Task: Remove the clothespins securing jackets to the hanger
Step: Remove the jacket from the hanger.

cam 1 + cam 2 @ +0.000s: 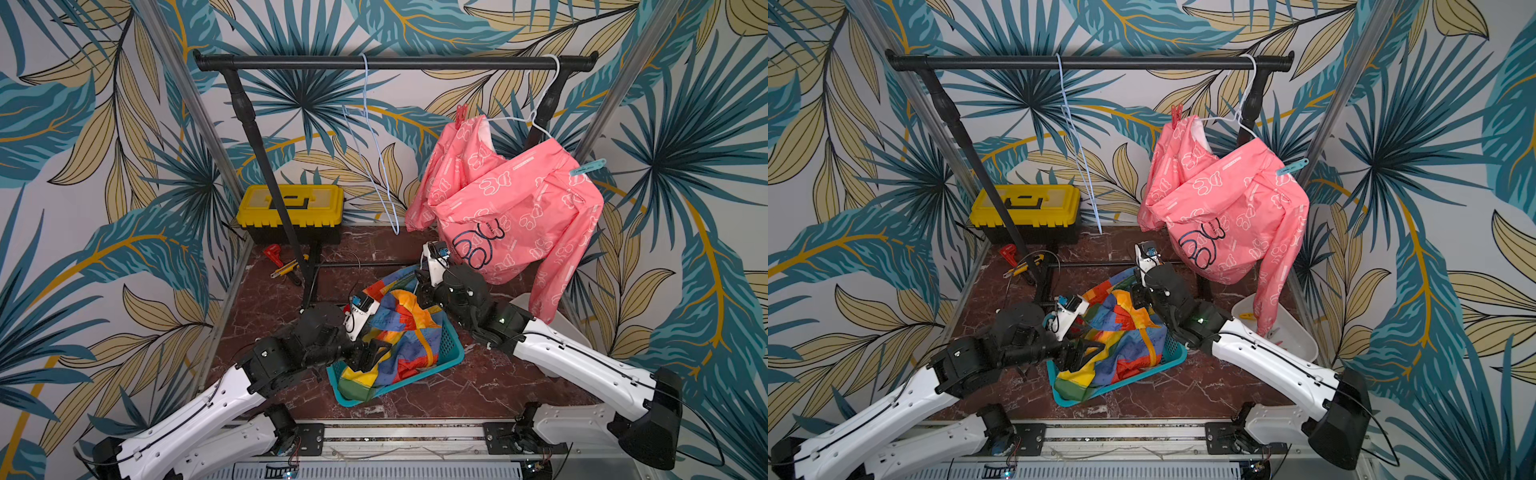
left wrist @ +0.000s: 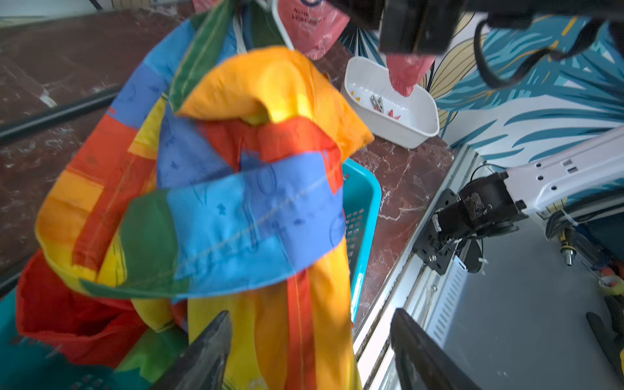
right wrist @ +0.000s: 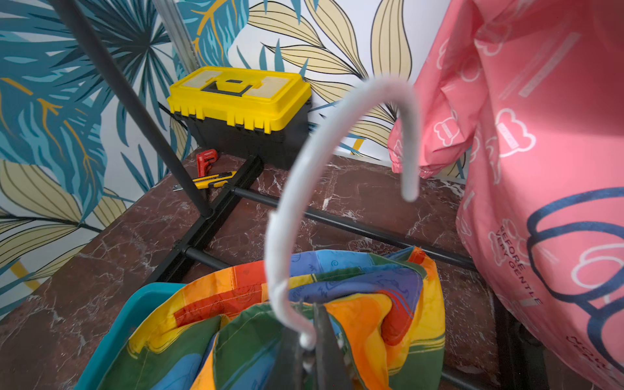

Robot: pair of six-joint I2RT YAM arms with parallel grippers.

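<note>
blue clothespin (image 1: 587, 166) nearly level, red clothespin (image 1: 460, 113) upright

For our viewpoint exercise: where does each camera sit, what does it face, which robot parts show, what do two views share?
Top views: high above arm bases, looking down at clothes rack; both arms.
Left wrist: on left arm, facing rainbow jacket; open left gripper.
Right wrist: on right arm, facing yellow toolbox; right gripper shut on white hanger.
Shared: rainbow jacket.
</note>
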